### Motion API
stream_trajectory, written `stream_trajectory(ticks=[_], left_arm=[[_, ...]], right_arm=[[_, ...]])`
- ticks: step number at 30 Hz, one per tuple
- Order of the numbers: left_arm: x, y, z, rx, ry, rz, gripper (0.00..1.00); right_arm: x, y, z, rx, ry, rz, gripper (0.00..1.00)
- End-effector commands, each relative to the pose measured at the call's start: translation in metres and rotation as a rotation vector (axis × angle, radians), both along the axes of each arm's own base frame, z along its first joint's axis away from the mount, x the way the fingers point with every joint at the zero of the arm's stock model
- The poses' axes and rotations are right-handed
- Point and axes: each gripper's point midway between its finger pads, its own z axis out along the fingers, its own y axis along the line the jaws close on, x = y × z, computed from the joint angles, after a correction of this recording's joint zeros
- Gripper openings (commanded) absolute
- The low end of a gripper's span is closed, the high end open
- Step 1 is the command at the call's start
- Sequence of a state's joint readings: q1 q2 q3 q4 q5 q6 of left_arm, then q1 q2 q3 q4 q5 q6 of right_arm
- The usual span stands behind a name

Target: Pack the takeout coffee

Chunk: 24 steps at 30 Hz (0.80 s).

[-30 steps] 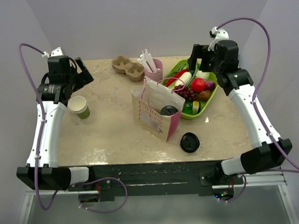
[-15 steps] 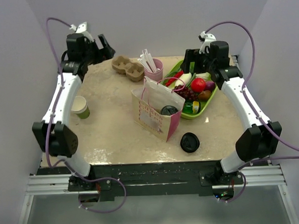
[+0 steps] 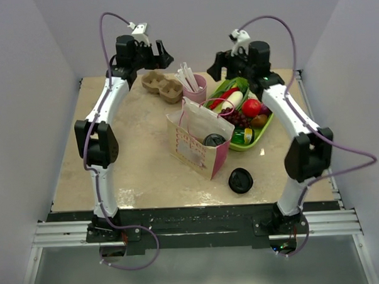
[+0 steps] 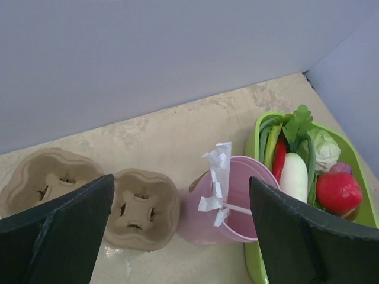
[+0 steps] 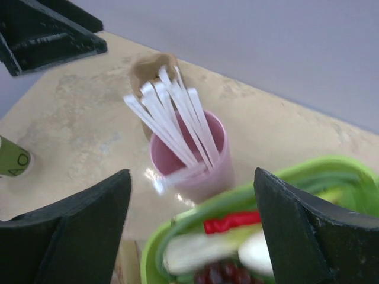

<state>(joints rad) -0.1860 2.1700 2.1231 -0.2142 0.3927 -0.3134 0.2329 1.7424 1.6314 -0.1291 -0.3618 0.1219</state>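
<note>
Jaws spread wide and empty on left end effector (image 3: 159,55) and right end effector (image 3: 215,63), both high over the far tabletop (image 3: 140,163). Coffee (image 3: 213,140) sits upright inside the pink bag (image 3: 193,145) mid-tabletop. It looks packed, arms likely held clear of it.

Paper, pulp and plastic on a faintly shiny desk (image 3: 140,169).
The desk looks like smooth, mottled beige stone. The pink bag (image 3: 193,148) is matt paper, and the takeout coffee (image 3: 214,139) shows a black plastic lid. The cup carrier (image 4: 142,207) is rough moulded pulp. The pink cup (image 4: 198,228) and green tray (image 3: 255,141) are smooth plastic, the tray glossy. The left fingers (image 4: 59,236) are matt black.
</note>
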Motion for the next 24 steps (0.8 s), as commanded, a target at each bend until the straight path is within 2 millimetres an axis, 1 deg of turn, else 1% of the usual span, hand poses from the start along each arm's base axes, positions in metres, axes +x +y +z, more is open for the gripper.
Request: stream_trajectory(ticks=[1, 2, 3, 4, 5, 6, 7, 8, 10, 11, 13, 14, 16, 18, 19, 20, 23, 24], left_arm=[[-0.011, -0.006, 0.053, -0.011, -0.179, -0.033, 1.0], [-0.014, -0.006, 0.053, -0.01, -0.181, -0.034, 0.99], [-0.017, -0.004, 0.057, -0.007, -0.187, -0.029, 1.0], [-0.017, -0.002, 0.052, -0.002, -0.173, -0.015, 0.99], [-0.016, 0.0, 0.05, 0.001, -0.167, -0.007, 0.99], [-0.017, 0.001, 0.047, 0.006, -0.153, -0.005, 1.0], [-0.016, 0.002, 0.047, 0.006, -0.147, 0.002, 1.0], [-0.015, 0.004, 0.044, 0.009, -0.141, 0.003, 1.0], [-0.015, 0.007, 0.04, 0.009, -0.125, 0.006, 1.0], [-0.015, 0.009, 0.038, 0.01, -0.12, 0.004, 1.0], [-0.015, 0.009, 0.036, 0.009, -0.112, 0.0, 1.0], [-0.016, 0.009, 0.035, 0.01, -0.109, -0.003, 1.0], [-0.017, 0.008, 0.033, 0.013, -0.105, -0.013, 1.0], [-0.018, 0.008, 0.031, 0.014, -0.1, -0.018, 1.0], [-0.018, 0.007, 0.03, 0.015, -0.099, -0.021, 0.99], [-0.018, 0.008, 0.03, 0.017, -0.099, -0.019, 1.0], [-0.019, 0.008, 0.03, 0.018, -0.099, -0.02, 1.0], [-0.019, 0.008, 0.029, 0.019, -0.1, -0.022, 1.0]], right_arm=[[0.037, 0.081, 0.012, -0.039, -0.124, 0.195, 0.82], [0.045, 0.089, 0.032, -0.025, -0.162, 0.217, 0.79], [0.058, 0.097, 0.011, 0.002, -0.114, 0.221, 0.79], [0.063, 0.103, 0.023, 0.027, -0.142, 0.235, 0.78], [0.068, 0.108, 0.026, 0.052, -0.164, 0.247, 0.76], [0.073, 0.115, 0.011, 0.056, -0.15, 0.271, 0.74], [0.073, 0.124, 0.017, 0.064, -0.173, 0.291, 0.71], [0.075, 0.128, 0.014, 0.062, -0.178, 0.302, 0.66], [0.079, 0.139, 0.003, 0.059, -0.173, 0.32, 0.63], [0.08, 0.141, 0.001, 0.06, -0.173, 0.32, 0.61], [0.085, 0.145, -0.006, 0.064, -0.167, 0.297, 0.59], [0.088, 0.144, -0.001, 0.077, -0.181, 0.284, 0.59], [0.095, 0.141, -0.003, 0.081, -0.181, 0.23, 0.57], [0.1, 0.136, 0.004, 0.094, -0.203, 0.185, 0.57], [0.102, 0.133, 0.004, 0.097, -0.205, 0.16, 0.57], [0.102, 0.134, 0.012, 0.108, -0.231, 0.16, 0.56], [0.104, 0.133, 0.018, 0.137, -0.244, 0.145, 0.56], [0.105, 0.133, 0.018, 0.148, -0.244, 0.135, 0.55]])
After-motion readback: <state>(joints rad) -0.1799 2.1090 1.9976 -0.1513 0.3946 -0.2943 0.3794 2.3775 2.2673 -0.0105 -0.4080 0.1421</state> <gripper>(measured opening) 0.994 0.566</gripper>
